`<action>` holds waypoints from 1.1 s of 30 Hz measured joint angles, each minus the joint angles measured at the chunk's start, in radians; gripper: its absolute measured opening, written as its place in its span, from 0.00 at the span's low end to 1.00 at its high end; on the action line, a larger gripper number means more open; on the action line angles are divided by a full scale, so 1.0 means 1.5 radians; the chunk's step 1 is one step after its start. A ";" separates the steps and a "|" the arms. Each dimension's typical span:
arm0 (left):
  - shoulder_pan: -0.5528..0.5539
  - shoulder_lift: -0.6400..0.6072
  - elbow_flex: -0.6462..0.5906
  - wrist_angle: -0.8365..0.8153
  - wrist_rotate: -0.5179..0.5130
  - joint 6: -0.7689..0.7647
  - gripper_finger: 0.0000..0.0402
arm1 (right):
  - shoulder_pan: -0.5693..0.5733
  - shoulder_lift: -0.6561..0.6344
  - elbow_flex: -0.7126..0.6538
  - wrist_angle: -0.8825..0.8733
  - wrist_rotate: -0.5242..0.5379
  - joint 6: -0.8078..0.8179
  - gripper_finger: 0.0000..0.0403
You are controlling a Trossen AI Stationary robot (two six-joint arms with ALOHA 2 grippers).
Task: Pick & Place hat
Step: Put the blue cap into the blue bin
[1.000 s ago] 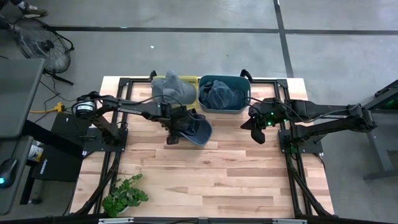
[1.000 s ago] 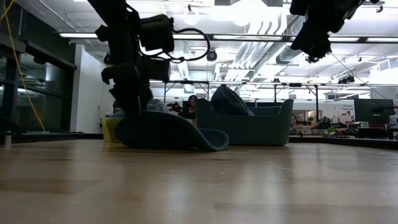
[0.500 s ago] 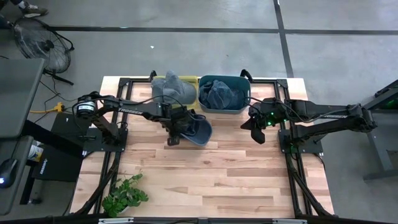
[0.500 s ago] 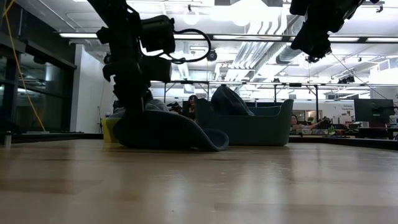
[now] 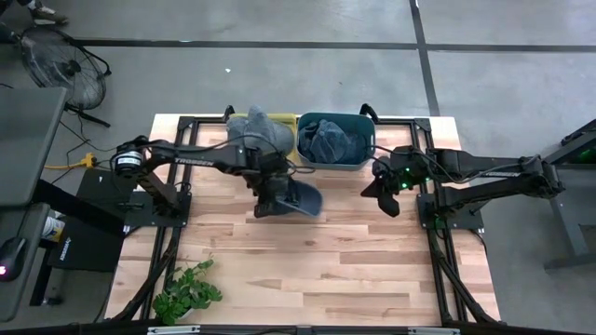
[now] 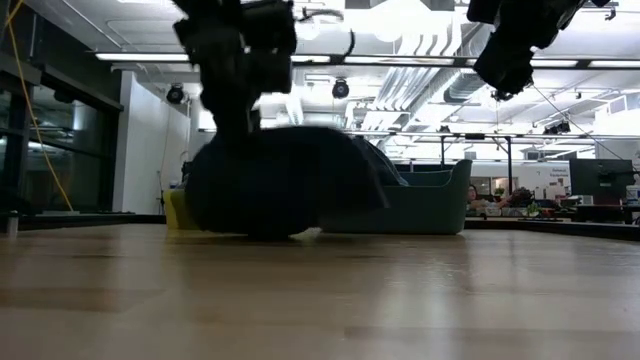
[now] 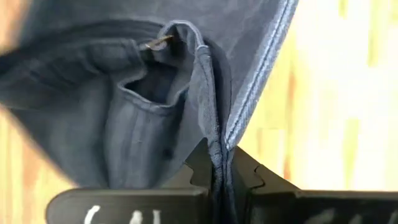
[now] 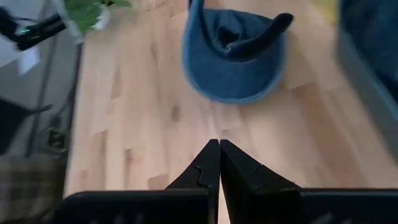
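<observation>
The left gripper [image 5: 271, 197] is clamped on the fabric edge of the blue hat [image 5: 296, 198], which sits near the table's [image 5: 354, 270] middle, just in front of the yellow bin [image 5: 291, 140]. To its right stands the teal bin [image 5: 358, 158] holding cloth. Farther right, the right gripper [image 5: 380, 194] hovers above the wood, its 2 fingers pressed together on nothing.

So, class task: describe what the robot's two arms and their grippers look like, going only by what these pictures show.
Both arms are dark, slim and jointed. The left arm has white lettering along one link and a round silvery joint near its base; a black cable loops above it. The right arm shows a small green light by its wrist. Each gripper, left and right, has two black angular fingers tapering to points.
</observation>
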 joint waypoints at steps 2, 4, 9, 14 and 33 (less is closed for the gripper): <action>0.000 0.000 0.041 -0.034 0.009 0.000 0.02 | 0.000 -0.002 0.000 -0.002 -0.035 0.000 0.01; 0.000 0.000 0.084 -0.069 0.031 0.002 0.02 | 0.000 -0.009 0.000 -0.006 -0.073 0.000 0.01; 0.000 0.000 0.201 -0.137 0.087 0.022 0.02 | 0.000 -0.046 0.000 -0.007 -0.143 -0.005 0.00; 0.000 0.000 0.296 -0.142 0.138 0.028 0.02 | 0.000 -0.092 0.001 0.015 -0.155 -0.023 0.00; 0.000 0.000 0.372 -0.070 0.175 -0.008 0.02 | 0.000 -0.154 0.002 0.205 -0.105 -0.213 0.27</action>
